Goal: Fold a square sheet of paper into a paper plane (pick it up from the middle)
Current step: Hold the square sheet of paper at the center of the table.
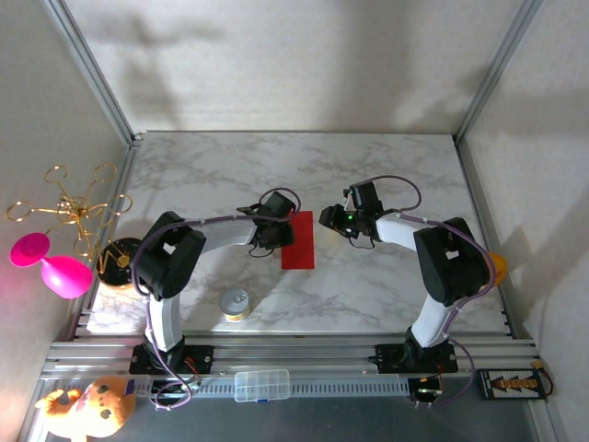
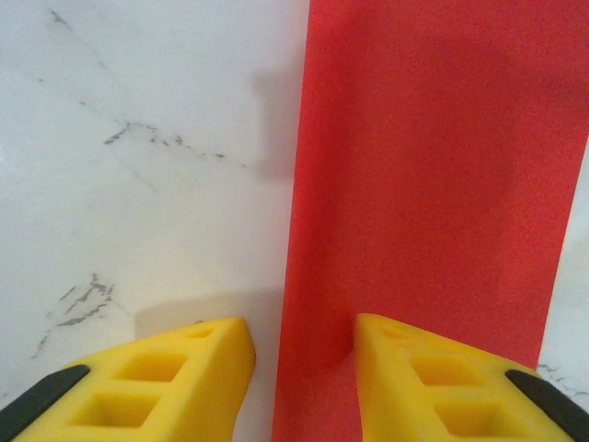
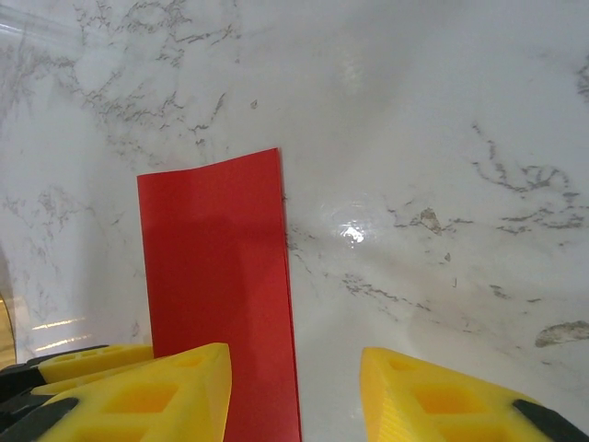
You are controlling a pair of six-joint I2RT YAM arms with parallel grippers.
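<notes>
**Top view.** Thin bright red paper sheet (image 1: pixel 297 239), a narrow rectangle with long edges running up and down the frame, flat on the white grey-veined marble table (image 1: pixel 396 175), near the centre of the frame. Left gripper (image 1: pixel 274 238) at the sheet's left long edge. Right gripper (image 1: pixel 325 221) just to the upper right of the sheet, contact with it not clear. Around the scene:
- pink balloon-like toy (image 1: pixel 53 264) and gold wire stand (image 1: pixel 72 204) at the left edge
- small round metal tin (image 1: pixel 235 304) on the table, lower left of centre
- clear plastic compartment box (image 1: pixel 262 385) on the rail at the bottom
- orange-brown plush toy (image 1: pixel 85 412) in the lower left corner

**Left wrist view.** Red sheet (image 2: pixel 433 184) over the right half of the frame, bare marble over the left half. Left gripper (image 2: pixel 304 373) at the bottom edge, yellow fingers (image 2: pixel 166 382) apart and astride the sheet's long edge. One finger over marble, the other over the paper, nothing clamped between them.

**Right wrist view.** Red sheet (image 3: pixel 216 276) left of centre, running down to the bottom edge. Right gripper (image 3: pixel 294 391) with yellow fingers (image 3: pixel 442 396) apart, astride the sheet's right-hand edge. Finger at lower left over the paper, finger at lower right over marble, nothing clamped.
</notes>
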